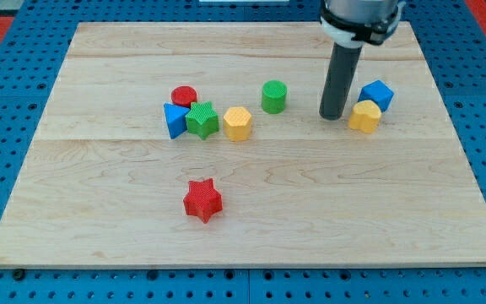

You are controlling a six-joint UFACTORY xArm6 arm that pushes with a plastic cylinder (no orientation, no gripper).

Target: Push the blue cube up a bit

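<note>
my tip (334, 116) on board, just left of yellow block (364, 116) | no fingers, bare rod holding nothing | blue cube (378, 94) near table's top-right corner, touching yellow block | green cylinder (273, 96) left of tip

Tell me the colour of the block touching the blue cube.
Yellow, seen in the camera view, beside the blue cube.

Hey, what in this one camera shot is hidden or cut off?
- Arm above the dark rod: cut off by the view's top edge.
- Blue triangular block: partly hidden behind the green star block.
- Blue cube: lower part hidden by the yellow block.
- My tip shows.
</note>
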